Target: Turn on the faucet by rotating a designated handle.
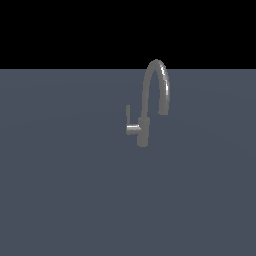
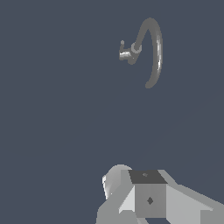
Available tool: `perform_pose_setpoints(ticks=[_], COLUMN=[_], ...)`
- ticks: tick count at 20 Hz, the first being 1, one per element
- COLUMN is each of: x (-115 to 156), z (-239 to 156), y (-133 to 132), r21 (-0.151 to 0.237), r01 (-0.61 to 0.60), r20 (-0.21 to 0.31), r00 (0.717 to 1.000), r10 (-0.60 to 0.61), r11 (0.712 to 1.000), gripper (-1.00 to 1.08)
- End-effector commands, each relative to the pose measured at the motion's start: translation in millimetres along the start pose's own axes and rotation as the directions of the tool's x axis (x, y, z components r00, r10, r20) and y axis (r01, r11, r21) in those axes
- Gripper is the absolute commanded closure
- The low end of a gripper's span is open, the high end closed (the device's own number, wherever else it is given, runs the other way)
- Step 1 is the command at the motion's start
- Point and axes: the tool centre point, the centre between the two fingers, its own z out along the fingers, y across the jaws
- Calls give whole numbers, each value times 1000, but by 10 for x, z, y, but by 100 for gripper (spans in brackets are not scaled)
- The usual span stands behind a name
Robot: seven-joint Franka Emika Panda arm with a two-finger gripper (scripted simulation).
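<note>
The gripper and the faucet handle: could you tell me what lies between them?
Nothing: in the wrist view only bare blue-grey floor separates the gripper from the handle on the faucet.

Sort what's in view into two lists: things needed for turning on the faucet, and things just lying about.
Needed for the job:
- faucet
- handle, the thin lever on the stub on the exterior view's left of the body
- gripper, far from the faucet; its fingers show at the bottom of the wrist view

Lying about:
- nothing else shows, only the grey surface
</note>
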Motion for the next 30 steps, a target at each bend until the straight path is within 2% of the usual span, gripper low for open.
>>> perform_pose_setpoints(ticks=[1, 11, 18, 25, 30], x=[0, -2, 7, 45, 96], z=[0, -60, -97, -264, -446], y=[0, -7, -27, -124, -258], r21=[0, 28, 23, 11, 2], r01=[0, -45, -59, -132, -218], r20=[0, -15, -31, -103, -188], r00=[1000, 999, 998, 986, 958], r10=[0, 45, 60, 132, 214], r11=[1000, 999, 998, 991, 976], gripper=[108, 108, 108, 108, 108])
